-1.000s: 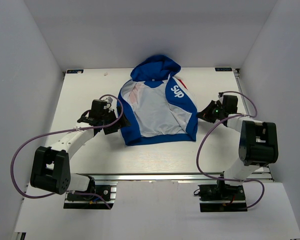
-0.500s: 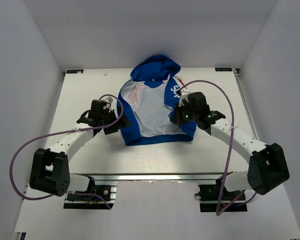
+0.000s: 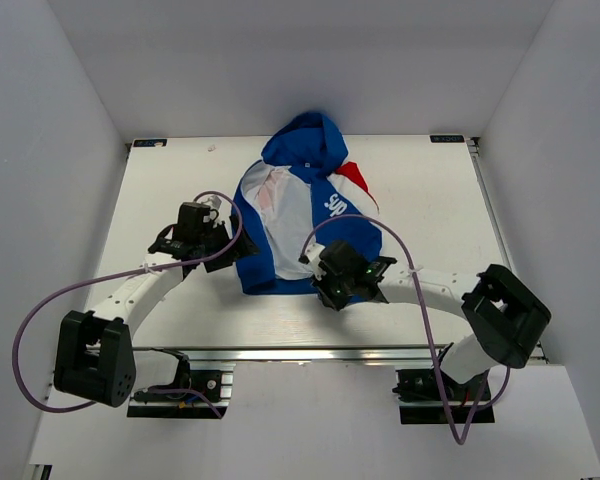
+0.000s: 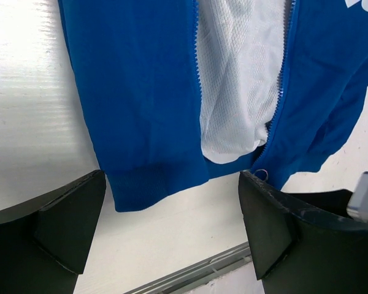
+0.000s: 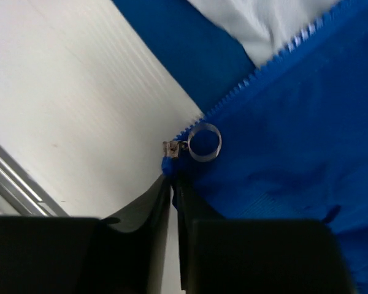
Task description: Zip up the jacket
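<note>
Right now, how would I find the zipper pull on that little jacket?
Find the blue jacket spread on the white table. Follow its lettered front panel down to the hem corner, pinched by the right hand. The zipper pull sits there: a small silvery ring at the foot of the zipper teeth, shiny against plain blue cloth.

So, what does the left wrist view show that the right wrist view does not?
Only left wrist: both front panels of the jacket lying apart, and the open left end effector. Only right wrist: the right end effector shut on the jacket's hem corner, just below the slider. Both: white lining, zipper teeth, the ring pull, the white table.
</note>
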Tool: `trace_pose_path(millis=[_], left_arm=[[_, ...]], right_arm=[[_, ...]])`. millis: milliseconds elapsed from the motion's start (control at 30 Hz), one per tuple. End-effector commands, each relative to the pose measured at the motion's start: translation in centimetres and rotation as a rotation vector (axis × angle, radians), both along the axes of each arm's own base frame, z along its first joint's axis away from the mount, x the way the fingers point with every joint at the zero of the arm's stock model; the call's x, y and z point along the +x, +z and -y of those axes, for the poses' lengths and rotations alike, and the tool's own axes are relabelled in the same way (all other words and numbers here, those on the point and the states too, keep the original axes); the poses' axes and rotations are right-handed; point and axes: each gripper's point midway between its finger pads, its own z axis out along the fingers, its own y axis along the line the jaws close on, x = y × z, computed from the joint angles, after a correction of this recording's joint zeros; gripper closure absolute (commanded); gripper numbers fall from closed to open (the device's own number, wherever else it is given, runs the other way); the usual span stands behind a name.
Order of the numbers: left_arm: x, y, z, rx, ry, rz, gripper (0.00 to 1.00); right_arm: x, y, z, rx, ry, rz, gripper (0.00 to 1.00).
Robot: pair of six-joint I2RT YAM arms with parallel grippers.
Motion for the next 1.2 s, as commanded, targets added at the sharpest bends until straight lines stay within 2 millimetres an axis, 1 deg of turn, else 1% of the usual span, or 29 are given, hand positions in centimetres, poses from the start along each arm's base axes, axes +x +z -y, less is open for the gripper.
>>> trace_pose_path(millis=[0, 33, 100, 133, 167, 200, 233, 267, 300, 367, 400, 433, 467, 500, 533, 567, 600, 633, 667, 733, 767, 800, 833, 867, 900, 967, 1067, 1100, 1167], left_arm=[[-0.1, 0.7, -0.1, 0.000, 0.009, 0.024, 0.02], [-0.1, 0.8, -0.1, -0.002, 0.008, 0.026, 0.02], [0.0, 0.9, 0.0, -0.007, 0.004, 0.028, 0.02], [0.0, 1.0, 0.1, -0.010, 0.000, 0.028, 0.02], [0.0, 1.0, 0.2, -0.012, -0.008, 0.028, 0.02], [0.0, 1.1, 0.3, -0.014, -0.012, 0.030, 0.02], [0.1, 1.2, 0.4, -0.015, -0.014, 0.031, 0.02], [0.1, 1.2, 0.4, -0.014, -0.017, 0.031, 0.02], [0.0, 1.1, 0.4, -0.011, -0.020, 0.021, 0.02], [0.2, 1.5, 1.2, 0.000, -0.043, 0.029, 0.02], [0.2, 1.1, 1.1, 0.034, -0.034, 0.012, 0.02], [0.4, 1.9, 2.2, 0.048, -0.058, 0.029, 0.02], [0.6, 1.9, 2.6, 0.066, -0.061, 0.025, 0.02], [0.2, 1.6, 3.0, 0.109, -0.068, 0.011, 0.02], [0.3, 0.9, 3.3, 0.137, -0.070, -0.018, 0.02], [0.8, 1.5, 3.8, 0.144, -0.067, -0.013, 0.02], [0.7, 1.1, 3.9, 0.164, -0.068, -0.036, 0.02], [0.6, 0.3, 4.2, 0.191, -0.076, -0.058, 0.02], [0.8, 0.5, 4.4, 0.199, -0.076, -0.060, 0.03], [0.3, -0.4, 4.5, 0.232, -0.085, -0.092, 0.07], [-0.1, -0.6, 4.5, 0.247, -0.087, -0.114, 0.11], [-0.6, -0.8, 4.8, 0.255, -0.099, -0.125, 0.12], [-0.7, -1.1, 4.4, 0.289, -0.084, -0.129, 0.13], [-1.2, -1.6, 4.2, 0.310, -0.078, -0.158, 0.15], [-1.5, -1.9, 4.2, 0.323, -0.077, -0.166, 0.16], [-1.8, -2.6, 4.1, 0.352, -0.073, -0.189, 0.17], [-1.9, -3.3, 4.7, 0.351, -0.087, -0.207, 0.20], [-1.9, -3.8, 5.0, 0.356, -0.096, -0.219, 0.24], [-1.8, -4.3, 5.2, 0.361, -0.094, -0.229, 0.34]], right_arm=[[0.6, -0.3, 0.9, -0.033, -0.013, 0.042, 0.83], [0.4, 0.3, 0.6, -0.010, -0.004, 0.042, 0.74], [0.1, 1.5, 0.0, 0.042, 0.018, 0.043, 0.59], [-0.2, 3.0, -0.5, 0.098, 0.036, 0.056, 0.48], [-0.4, 3.7, -0.6, 0.124, 0.045, 0.062, 0.35], [-0.6, 5.3, -0.9, 0.175, 0.057, 0.087, 0.14], [-0.6, 6.0, -0.8, 0.195, 0.048, 0.101, 0.11], [-0.4, 6.6, -0.7, 0.216, 0.024, 0.118, 0.11], [0.4, 7.9, -0.3, 0.243, -0.050, 0.157, 0.11], [2.3, 9.1, 0.7, 0.265, -0.194, 0.213, 0.11], [3.2, 9.7, 1.6, 0.274, -0.276, 0.235, 0.11], [4.9, 9.9, 3.0, 0.283, -0.414, 0.239, 0.11], [5.5, 9.8, 4.0, 0.282, -0.475, 0.223, 0.11], [6.1, 9.9, 4.4, 0.291, -0.515, 0.195, 0.11], [7.3, 9.8, 5.9, 0.305, -0.608, 0.159, 0.11], [7.7, 9.5, 6.6, 0.303, -0.652, 0.128, 0.11], [7.7, 8.9, 7.1, 0.296, -0.671, 0.082, 0.11], [8.3, 8.7, 8.0, 0.300, -0.707, 0.069, 0.11], [8.3, 8.4, 8.2, 0.300, -0.716, 0.060, 0.11], [8.3, 7.8, 8.8, 0.294, -0.736, 0.050, 0.11], [8.3, 7.7, 8.8, 0.296, -0.739, 0.047, 0.11], [8.4, 7.7, 8.9, 0.299, -0.745, 0.047, 0.11], [8.3, 7.4, 9.0, 0.294, -0.746, 0.043, 0.11], [8.3, 7.3, 9.0, 0.294, -0.747, 0.043, 0.11], [8.3, 7.1, 9.1, 0.290, -0.751, 0.041, 0.11], [8.5, 7.0, 9.1, 0.289, -0.751, 0.042, 0.11], [8.5, 6.6, 9.1, 0.279, -0.749, 0.035, 0.11], [8.5, 6.4, 9.2, 0.275, -0.752, 0.030, 0.11], [8.4, 6.2, 9.2, 0.272, -0.752, 0.026, 0.11]])
